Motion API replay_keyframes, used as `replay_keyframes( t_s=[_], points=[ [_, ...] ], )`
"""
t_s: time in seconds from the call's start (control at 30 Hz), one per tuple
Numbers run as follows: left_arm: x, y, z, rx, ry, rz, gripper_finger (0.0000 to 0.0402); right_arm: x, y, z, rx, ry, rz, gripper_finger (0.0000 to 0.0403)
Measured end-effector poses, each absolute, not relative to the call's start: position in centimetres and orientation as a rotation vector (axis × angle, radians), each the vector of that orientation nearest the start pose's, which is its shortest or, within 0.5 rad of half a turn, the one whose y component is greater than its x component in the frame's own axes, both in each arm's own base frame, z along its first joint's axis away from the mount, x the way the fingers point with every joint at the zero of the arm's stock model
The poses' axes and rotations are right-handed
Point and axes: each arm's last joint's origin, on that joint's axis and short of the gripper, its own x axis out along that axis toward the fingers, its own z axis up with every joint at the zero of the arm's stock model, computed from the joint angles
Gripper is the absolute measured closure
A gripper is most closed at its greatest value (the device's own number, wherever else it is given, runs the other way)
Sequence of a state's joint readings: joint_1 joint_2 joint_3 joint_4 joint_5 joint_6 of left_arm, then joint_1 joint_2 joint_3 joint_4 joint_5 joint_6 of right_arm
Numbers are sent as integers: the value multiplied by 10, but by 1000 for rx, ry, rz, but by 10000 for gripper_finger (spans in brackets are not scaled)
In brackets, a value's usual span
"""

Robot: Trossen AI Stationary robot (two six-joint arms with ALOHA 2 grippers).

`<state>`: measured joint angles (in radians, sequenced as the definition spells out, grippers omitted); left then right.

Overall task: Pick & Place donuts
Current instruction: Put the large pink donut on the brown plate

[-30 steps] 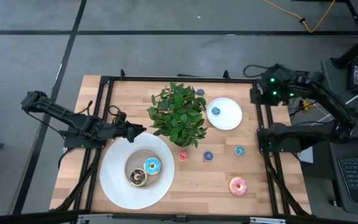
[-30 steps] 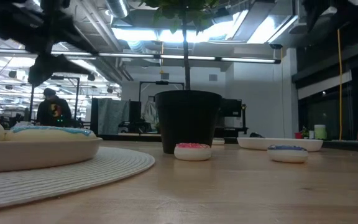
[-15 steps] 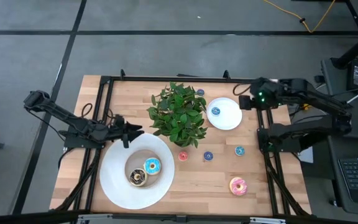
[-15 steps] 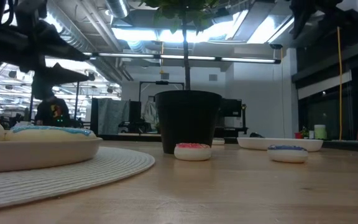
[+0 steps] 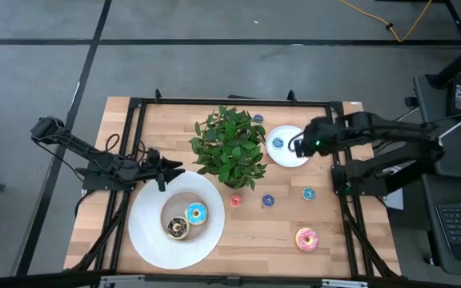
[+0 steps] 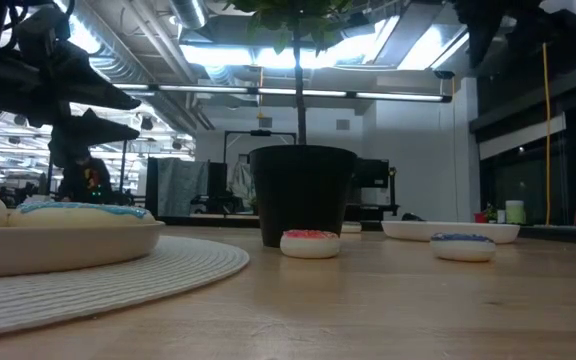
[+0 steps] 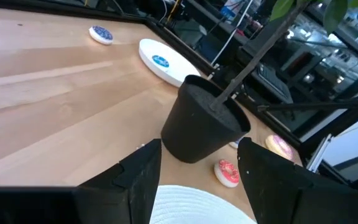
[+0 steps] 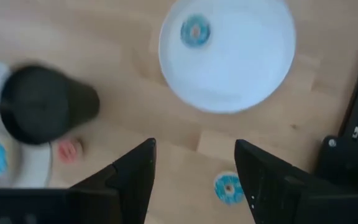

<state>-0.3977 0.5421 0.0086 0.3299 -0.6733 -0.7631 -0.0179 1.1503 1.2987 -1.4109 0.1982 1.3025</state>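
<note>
My right gripper (image 5: 298,145) hangs open over the small round white plate (image 5: 297,154); a tiny blue ring donut (image 5: 278,143) lies there, well below its jaws. My left gripper (image 5: 176,168), jaws apart, waits near the black-potted green plant (image 5: 230,147)

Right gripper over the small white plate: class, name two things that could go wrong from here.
1. The right gripper, open, hangs above the small plate, which holds a tiny blue donut; a descent off centre might push the donut or shift the plate.
2. The potted plant stands close beside that plate; a sweep toward the large plate could brush its leaves.
</note>
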Motion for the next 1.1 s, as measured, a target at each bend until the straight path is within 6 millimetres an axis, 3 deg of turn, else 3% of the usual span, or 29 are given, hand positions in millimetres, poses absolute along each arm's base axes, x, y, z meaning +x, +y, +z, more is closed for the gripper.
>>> replay_keyframes(
  t_s=[0.23, 0.5, 0.73, 0.93, 1.1],
  points=[
    [121, -31, 148, -652, 63, 324, 198, 190, 26, 337, 845, 1087, -828, 185],
    [121, -31, 148, -652, 63, 324, 198, 192, 78, 324, 597, 1235, -617, 185],
    [121, -31, 148, -652, 63, 324, 198, 195, 114, 307, 446, 1318, -533, 185],
    [121, -31, 148, -653, 63, 324, 198, 200, 143, 279, 344, 1387, -470, 185],
    [121, -31, 148, -653, 63, 324, 198, 192, 165, 239, 429, 1426, -361, 185]
  ],
)
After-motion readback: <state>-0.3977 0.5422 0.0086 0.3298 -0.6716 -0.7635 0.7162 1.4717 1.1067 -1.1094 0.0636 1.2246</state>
